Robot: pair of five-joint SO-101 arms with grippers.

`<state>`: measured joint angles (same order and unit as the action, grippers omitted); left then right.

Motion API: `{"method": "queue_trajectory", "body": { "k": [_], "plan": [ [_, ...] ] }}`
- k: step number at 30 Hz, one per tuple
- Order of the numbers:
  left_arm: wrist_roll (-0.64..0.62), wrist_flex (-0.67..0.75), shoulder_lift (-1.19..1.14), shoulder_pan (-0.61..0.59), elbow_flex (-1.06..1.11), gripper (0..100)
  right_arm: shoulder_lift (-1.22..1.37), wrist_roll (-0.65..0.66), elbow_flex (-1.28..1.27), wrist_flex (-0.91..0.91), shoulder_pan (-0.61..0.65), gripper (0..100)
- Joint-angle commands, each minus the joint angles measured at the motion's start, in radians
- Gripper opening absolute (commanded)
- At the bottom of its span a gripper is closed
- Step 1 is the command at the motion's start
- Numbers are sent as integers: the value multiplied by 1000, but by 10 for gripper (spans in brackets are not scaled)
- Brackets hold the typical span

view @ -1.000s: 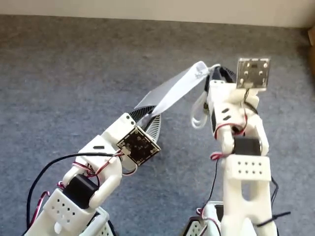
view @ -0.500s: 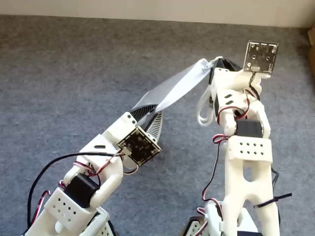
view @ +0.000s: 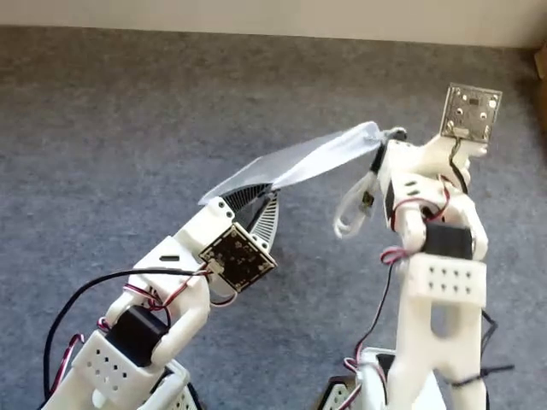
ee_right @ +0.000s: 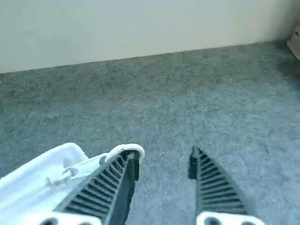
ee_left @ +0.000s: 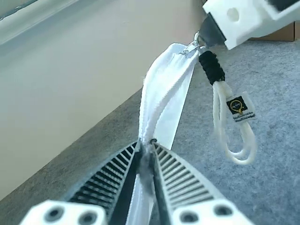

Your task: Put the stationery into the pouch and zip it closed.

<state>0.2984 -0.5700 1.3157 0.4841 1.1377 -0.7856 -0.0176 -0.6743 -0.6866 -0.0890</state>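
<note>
Grey carpet (view: 128,111) below: white pouch (view: 316,158), likely light, limp fabric, hangs aloft, one end pinched flat in left gripper (ee_left: 146,143), zipper end against right gripper (ee_right: 164,159) with jaws apart; best taken by edge seam or pull cord (ee_left: 212,68).

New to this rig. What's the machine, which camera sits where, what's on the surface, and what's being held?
These are two small white robot arms, side by side on a grey carpet. The high view comes from a fixed camera looking down. The other two views come from cameras on each arm's wrist, looking along its fingers. The left gripper is shut on one end of a white pouch, held up off the carpet. The pouch's other end, where a looped cord hangs, sits at the right gripper. That gripper's fingers stand apart, with the pouch against one of them.
</note>
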Motion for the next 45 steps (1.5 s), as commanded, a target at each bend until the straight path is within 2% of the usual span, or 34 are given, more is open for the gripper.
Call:
{"method": "queue_trajectory", "body": {
  "k": [1,3,7,13,19,27,33,43,45],
  "plan": [
    [-9,6,25,-13,-15,5,-156,-2,-28,-31,54,253],
    [-9,6,25,-13,-15,5,-206,18,-81,-31,104,255],
    [-9,6,25,-13,-15,5,-292,147,-174,-31,229,255],
    [-9,6,25,-13,-15,5,-427,160,-257,-41,317,255],
    [-9,6,25,-13,-15,5,-553,199,-271,-124,401,256],
    [-6,12,27,-15,-2,5,-590,203,-325,-107,403,245],
    [52,14,27,-42,7,5,-590,207,-418,21,403,100],
    [58,87,28,-159,1,5,-587,207,-522,153,403,96],
    [94,92,28,-171,-12,5,-585,207,-542,176,403,96]
  ]
}}
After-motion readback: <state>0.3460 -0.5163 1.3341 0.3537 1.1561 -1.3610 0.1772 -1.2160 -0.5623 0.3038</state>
